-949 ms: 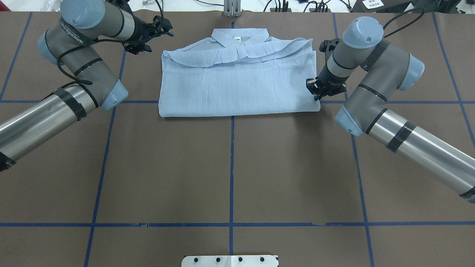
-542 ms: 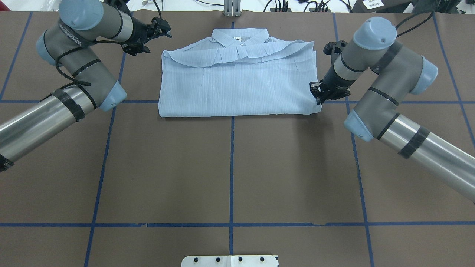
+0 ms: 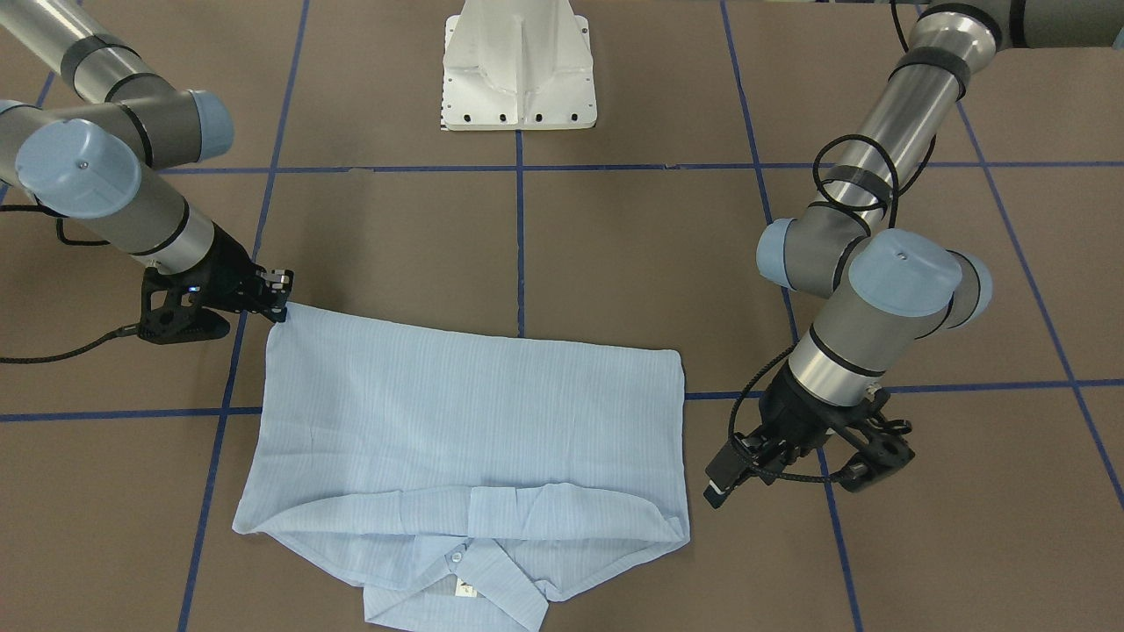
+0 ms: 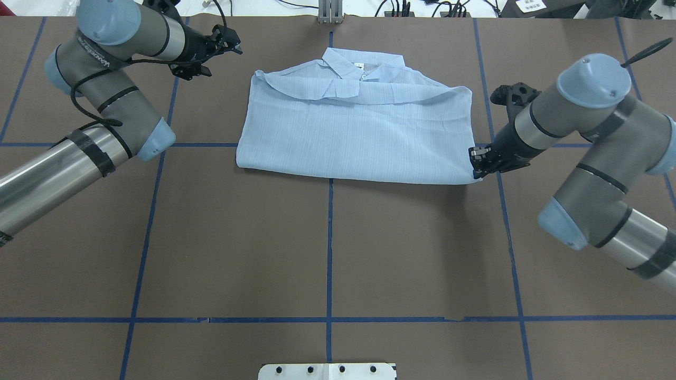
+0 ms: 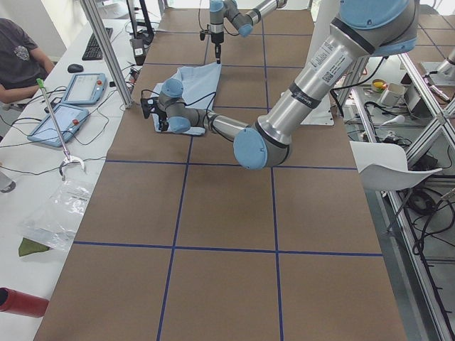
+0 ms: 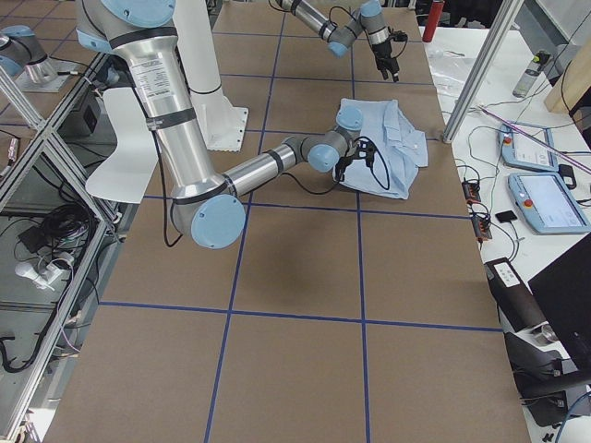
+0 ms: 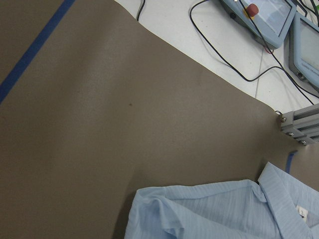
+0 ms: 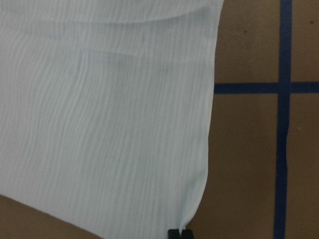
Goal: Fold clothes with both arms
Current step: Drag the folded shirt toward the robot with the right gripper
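The light-blue pinstriped shirt (image 4: 359,132) lies folded into a wide rectangle at the table's far middle, collar (image 4: 359,66) toward the far edge. It also shows in the front view (image 3: 465,412). My right gripper (image 4: 478,163) is shut on the shirt's near right corner. The front view (image 3: 279,303) and the right wrist view (image 8: 179,233) show the pinch, with the cloth (image 8: 99,124) spread beyond it. My left gripper (image 4: 232,45) hangs open and empty left of the collar end, apart from the shirt (image 7: 214,211); it also shows in the front view (image 3: 716,483).
The white pedestal (image 3: 518,70) stands at the robot's side of the brown table, which is marked with blue tape lines. An aluminium post (image 4: 330,13) stands at the far edge behind the collar. Teach pendants (image 7: 264,15) and cables lie beyond that edge.
My right gripper has moved right and toward the robot with the shirt corner. The whole shirt has slid right and turned slightly. My left gripper has hardly moved.
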You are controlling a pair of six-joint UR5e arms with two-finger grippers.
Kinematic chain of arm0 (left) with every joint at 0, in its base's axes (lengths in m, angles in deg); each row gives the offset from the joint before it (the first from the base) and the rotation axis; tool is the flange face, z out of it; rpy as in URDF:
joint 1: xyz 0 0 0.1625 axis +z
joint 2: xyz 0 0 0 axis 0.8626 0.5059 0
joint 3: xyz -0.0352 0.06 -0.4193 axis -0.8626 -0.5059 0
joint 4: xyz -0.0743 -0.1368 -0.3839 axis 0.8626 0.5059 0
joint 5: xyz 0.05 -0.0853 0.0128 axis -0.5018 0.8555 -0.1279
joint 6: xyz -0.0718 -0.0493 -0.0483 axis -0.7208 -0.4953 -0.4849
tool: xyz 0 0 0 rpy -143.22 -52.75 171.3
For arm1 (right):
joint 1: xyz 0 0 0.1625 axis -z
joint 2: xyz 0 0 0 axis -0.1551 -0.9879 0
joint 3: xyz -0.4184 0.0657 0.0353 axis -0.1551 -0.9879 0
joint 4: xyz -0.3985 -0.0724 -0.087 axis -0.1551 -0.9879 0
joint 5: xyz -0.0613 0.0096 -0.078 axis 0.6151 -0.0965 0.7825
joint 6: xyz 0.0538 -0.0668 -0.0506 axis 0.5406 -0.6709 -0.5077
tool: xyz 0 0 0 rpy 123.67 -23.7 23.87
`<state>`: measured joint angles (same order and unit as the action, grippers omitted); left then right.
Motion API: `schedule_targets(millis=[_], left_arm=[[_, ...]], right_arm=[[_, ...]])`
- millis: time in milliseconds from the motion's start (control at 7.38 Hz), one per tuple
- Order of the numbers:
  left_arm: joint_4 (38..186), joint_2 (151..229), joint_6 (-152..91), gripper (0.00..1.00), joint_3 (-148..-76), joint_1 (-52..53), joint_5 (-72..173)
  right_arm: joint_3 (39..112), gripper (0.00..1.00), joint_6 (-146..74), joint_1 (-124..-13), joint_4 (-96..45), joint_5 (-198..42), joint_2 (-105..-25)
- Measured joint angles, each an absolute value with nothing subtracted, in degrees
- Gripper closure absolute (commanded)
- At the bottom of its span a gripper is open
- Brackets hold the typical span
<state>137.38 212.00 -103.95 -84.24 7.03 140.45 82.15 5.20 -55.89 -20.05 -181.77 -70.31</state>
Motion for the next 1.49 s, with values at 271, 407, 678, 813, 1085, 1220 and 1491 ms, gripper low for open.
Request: schedule_targets(millis=[271, 407, 678, 813, 1085, 1220, 1491], left_arm=[[137.39, 210.95, -103.96, 0.0, -85.38, 7.05, 140.45], [137.43, 210.66, -103.96, 0.0, -85.84, 7.07, 140.45], [137.59, 209.87, -103.94, 0.0, -86.6, 7.18, 140.45], [137.69, 209.2, -103.9, 0.0, -87.16, 7.2, 140.45], [137.79, 208.28, -103.93, 0.0, -88.17, 7.22, 140.47], [137.83, 208.04, -103.97, 0.0, -88.43, 7.25, 140.5], [137.87, 207.61, -104.02, 0.0, -89.64, 8.38, 140.81]], right_arm=[[91.96, 1.0, 5.94, -52.45, -20.15, -181.78, -79.1], [98.05, 1.0, 7.69, -49.53, -20.11, -181.69, -84.37], [107.63, 1.0, 13.71, -40.56, -19.98, -181.51, -90.69], [110.58, 0.84, 17.2, -34.3, -19.97, -181.4, -91.59], [113.43, 0.0, 24.64, -24.07, -19.93, -180.91, -91.6], [113.81, 0.0, 26.19, -22.35, -19.9, -180.52, -91.39], [113.84, 0.0, 26.96, -23.9, -19.87, -178.43, -89.97]])
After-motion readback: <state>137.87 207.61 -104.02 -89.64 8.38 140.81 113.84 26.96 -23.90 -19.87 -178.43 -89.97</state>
